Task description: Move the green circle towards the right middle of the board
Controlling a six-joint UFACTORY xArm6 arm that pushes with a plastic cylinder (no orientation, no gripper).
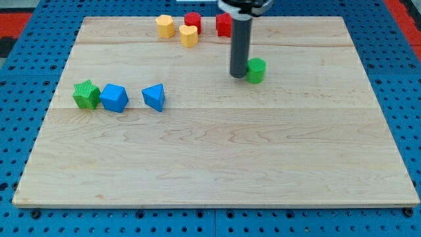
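Just left of the green circle (pixel 256 70), my tip (pixel 237 75) touches it; no hand shows.

My tip (pixel 238 75) rests on the board (pixel 210 158), apparently touching the green circle (pixel 256 70) to its right. Above it sit a red block (pixel 223 25), red circle (pixel 192 20), yellow heart (pixel 189 35) and yellow block (pixel 165 26). Far to its lower left stand the blue triangle (pixel 154 97), blue block (pixel 114 98) and green star (pixel 86 94).

A pale wooden surface (pixel 217 164) with visible plank grain fills most of the view. Around it lies a blue perforated base (pixel 20 85) dotted with holes. Red patches (pixel 401 13) show at the top corners. Lighting is even and soft.
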